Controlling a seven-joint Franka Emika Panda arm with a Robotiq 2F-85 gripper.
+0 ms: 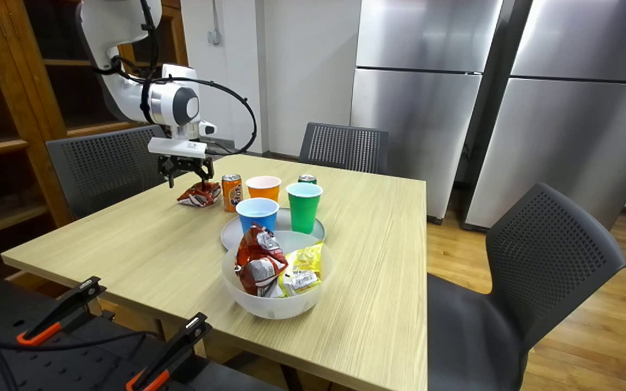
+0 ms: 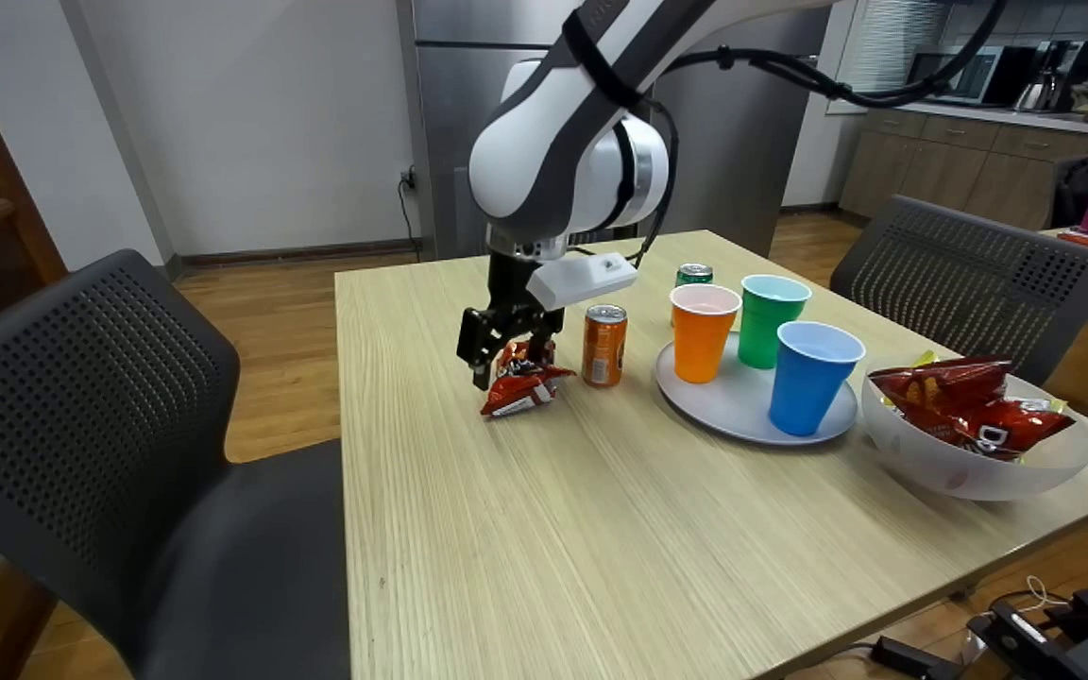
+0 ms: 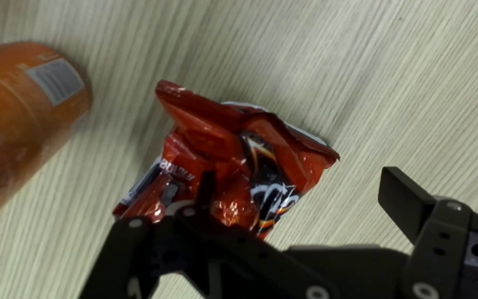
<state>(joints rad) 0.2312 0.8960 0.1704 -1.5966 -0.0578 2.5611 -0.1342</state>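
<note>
A crumpled red chip bag (image 3: 222, 137) lies on the wooden table beneath my gripper (image 3: 301, 187), and it also shows in both exterior views, as the red bag (image 1: 196, 196) and the red bag (image 2: 518, 395). My jaws stand wide apart. In the wrist view the left finger overlaps the bag, while the right finger is over bare wood beyond the bag's edge. Nothing is gripped between them; whether the left finger touches the bag I cannot tell. An upright orange can (image 2: 604, 349) stands close beside the bag, at the left of the wrist view.
A grey plate (image 2: 714, 416) carries orange, green and blue cups, with a green can (image 2: 694, 274) behind it. A frosted bowl (image 1: 280, 309) at the table's edge holds red and yellow chip bags. Dark chairs (image 1: 373, 149) surround the table. A wooden cabinet (image 1: 36, 70) stands behind the arm.
</note>
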